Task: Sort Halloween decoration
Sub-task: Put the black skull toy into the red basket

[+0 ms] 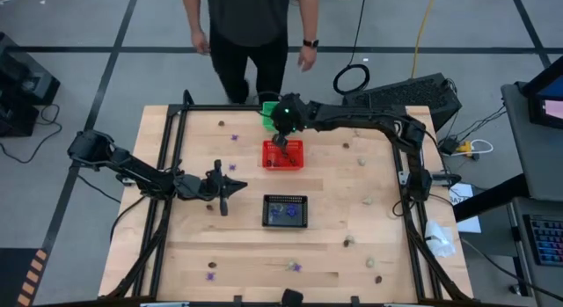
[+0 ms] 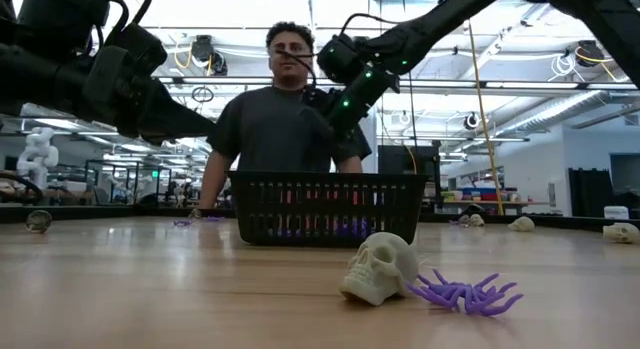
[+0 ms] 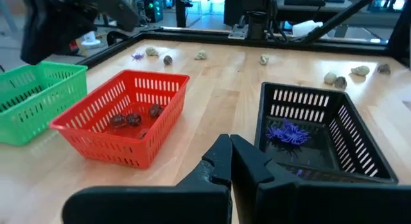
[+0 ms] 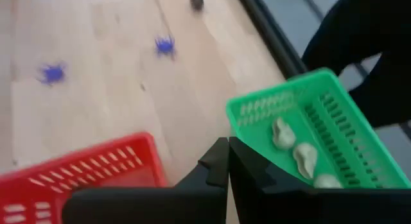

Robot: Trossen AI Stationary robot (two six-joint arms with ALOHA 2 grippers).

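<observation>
Three mesh baskets stand mid-table: green (image 1: 268, 113), red (image 1: 283, 155) and black (image 1: 286, 210). Purple spiders (image 3: 288, 132) lie in the black one, dark brown trinkets (image 3: 133, 119) in the red one, cream skulls (image 4: 302, 156) in the green one. More decorations lie loose on the table, among them a cream skull (image 2: 380, 269) and a purple spider (image 2: 465, 292) near the front edge. My right gripper (image 4: 228, 150) hangs shut and empty above the gap between the red and green baskets. My left gripper (image 3: 228, 153) waits shut and empty, left of the black basket.
A person (image 1: 255, 34) stands at the table's far edge behind the green basket. Loose spiders (image 1: 235, 136) and small skulls (image 1: 361, 162) dot the wooden top toward its edges. A black frame rail (image 1: 220, 107) runs along the far and side edges.
</observation>
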